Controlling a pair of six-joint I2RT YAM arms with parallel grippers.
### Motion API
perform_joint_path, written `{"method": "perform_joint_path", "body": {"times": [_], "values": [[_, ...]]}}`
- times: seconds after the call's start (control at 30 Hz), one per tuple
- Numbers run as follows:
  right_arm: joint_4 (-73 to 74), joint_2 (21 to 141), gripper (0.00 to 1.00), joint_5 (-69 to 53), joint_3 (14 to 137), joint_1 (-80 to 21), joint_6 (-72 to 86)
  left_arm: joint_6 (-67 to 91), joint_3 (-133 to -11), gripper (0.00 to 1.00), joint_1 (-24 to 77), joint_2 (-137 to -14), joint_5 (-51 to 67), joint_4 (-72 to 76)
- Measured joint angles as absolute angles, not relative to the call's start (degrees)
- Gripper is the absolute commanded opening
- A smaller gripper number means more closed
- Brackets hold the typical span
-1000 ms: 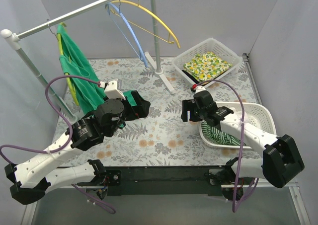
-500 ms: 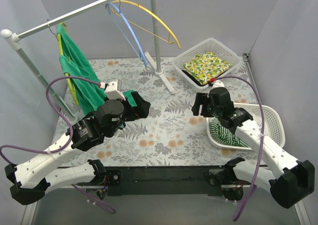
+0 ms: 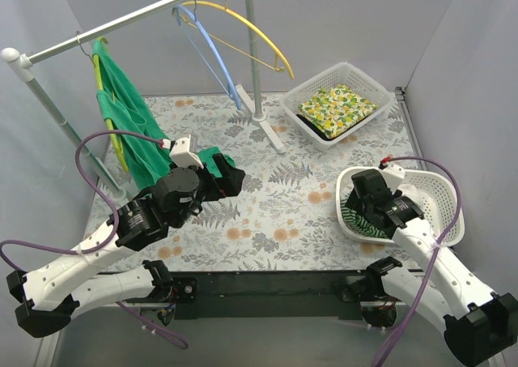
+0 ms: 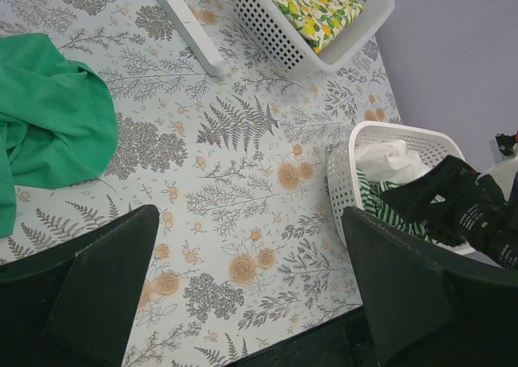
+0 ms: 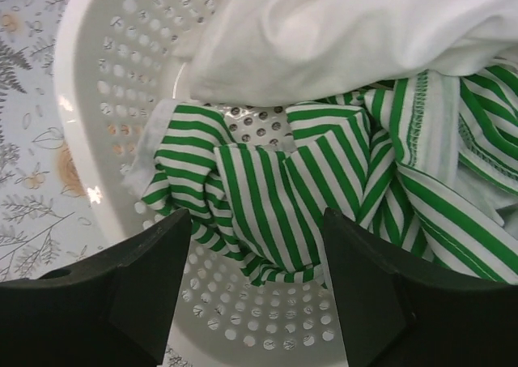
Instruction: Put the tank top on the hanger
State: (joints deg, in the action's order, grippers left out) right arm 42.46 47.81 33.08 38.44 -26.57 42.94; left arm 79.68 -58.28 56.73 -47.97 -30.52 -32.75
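Right end effector [image 5: 255, 225] is poised over the oval white basket [image 5: 97, 100] at the right side of the worktop [image 3: 275, 213], released: both fingers [image 5: 146, 286] are spread wide and nothing lies between them. The tank top [image 5: 324, 156] is in that basket, crumpled, its green and white stripes directly below the gap of my right fingers, with no contact visible. A plain white cloth [image 5: 340, 35] lies in the same basket, over the far part of the tank top. Left end effector [image 4: 249, 221] hangs above the worktop left of centre, also released, fingers well apart and empty; the hem of a plain green garment [image 4: 57, 116] rests on the worktop just beside it. The hanger [image 3: 218, 63], light blue, hangs bare from the rail [image 3: 121, 23] at the back, well apart from the basket.
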Motion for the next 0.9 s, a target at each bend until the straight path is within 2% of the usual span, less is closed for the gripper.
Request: {"method": "perform_joint_path", "body": {"times": [0.1,0.17,0.2,0.23,0.27,0.3,0.43,0.73,0.9], "values": [[43.27,49.41,0.72,34.98,37.78,-25.80,44.12,79.68,-57.67,0.98,56.73,-47.68,-30.13,-32.51],[43.18,51.29,0.56,35.35,37.58,-25.47,44.45,79.68,-57.58,0.98,56.73,-47.48,-29.91,-32.47],[43.13,52.38,0.46,35.27,37.52,-25.41,44.38,79.68,-57.52,0.98,56.73,-47.33,-29.80,-32.49],[43.07,53.41,0.22,35.09,37.50,-25.32,44.27,79.70,-57.47,0.98,56.73,-47.09,-29.74,-32.51],[43.00,54.52,0.07,34.81,37.50,-25.23,44.10,79.70,-57.47,0.98,56.73,-46.83,-29.74,-32.51],[43.05,55.20,0.01,34.54,37.58,-25.17,43.29,79.70,-57.47,0.98,56.73,-46.61,-29.74,-32.49],[45.43,55.31,0.01,33.54,41.89,-25.12,41.06,79.70,-57.47,0.98,56.73,-45.76,-29.76,-32.49],[48.69,51.86,0.01,32.21,75.99,-25.08,33.23,79.46,-57.47,0.98,56.73,-46.24,-29.78,-32.25],[48.73,51.59,0.01,31.70,87.46,-25.08,30.39,79.02,-57.74,0.98,56.73,-47.03,-29.76,-32.08]]}}
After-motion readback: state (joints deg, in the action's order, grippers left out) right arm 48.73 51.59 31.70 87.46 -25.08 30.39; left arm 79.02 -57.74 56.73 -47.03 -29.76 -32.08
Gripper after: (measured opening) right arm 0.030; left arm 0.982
